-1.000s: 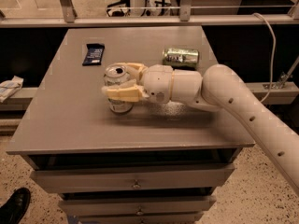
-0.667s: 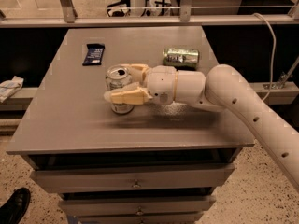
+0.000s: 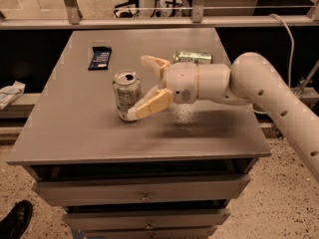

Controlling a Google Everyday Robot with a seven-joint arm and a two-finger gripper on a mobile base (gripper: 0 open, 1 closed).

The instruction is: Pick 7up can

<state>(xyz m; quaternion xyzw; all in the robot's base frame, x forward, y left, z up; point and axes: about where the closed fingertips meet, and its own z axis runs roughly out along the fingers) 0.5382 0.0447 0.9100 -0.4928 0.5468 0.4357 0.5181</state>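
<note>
7up can: one, upright on the grey table (image 3: 75, 133), left of centre; 7up can (image 3: 125, 94) showed a silver-white side and a dark opening in its top.
Gripper: the gripper (image 3: 138, 86) reached in from the right at can height, its jaws spread wide and holding nothing.
Fingers: two; the near one crossed in front of the can's lower side, and the far one stood behind and to the right of the rim, apart from it.
Handling: probably light and perhaps empty, given the open top. The thin wall would likely dent under a hard squeeze, and the smooth, round side could slip or tip.
Where to hold: around mid-body, with the fingers on opposite sides and a moderate close.
Other can: one darker green can (image 3: 193, 57) lay on its side near the far edge, behind the wrist, well apart from the 7up can.
Packet: one dark flat packet (image 3: 100, 57) lay at the far left.
Drawers: at least two under the tabletop.
Floor: one black shoe (image 3: 15, 219) at the lower left.
</note>
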